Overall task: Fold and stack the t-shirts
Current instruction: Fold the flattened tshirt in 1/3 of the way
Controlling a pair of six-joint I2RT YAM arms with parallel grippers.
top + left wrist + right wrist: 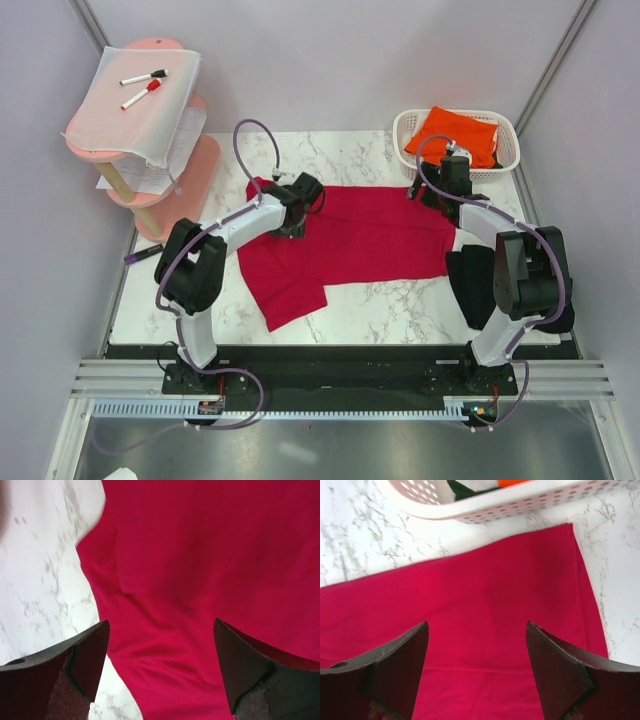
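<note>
Left gripper (161,630) stands wide open and empty over the crimson t-shirt (365,238), which lies spread on the marble table (390,300) beneath both grippers. Right gripper (477,630) is open too, holding nothing, above the shirt's edge; just ahead of it the white basket (485,507) holds the orange t-shirt (455,132).

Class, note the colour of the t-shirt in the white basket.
The t-shirt in the basket is bright orange, clearest in the top external view.

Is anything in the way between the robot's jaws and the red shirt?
No, nothing visible is in the way. The left gripper and the right gripper both hang right over the red t-shirt, jaws open, and only its red cloth shows between them.
</note>
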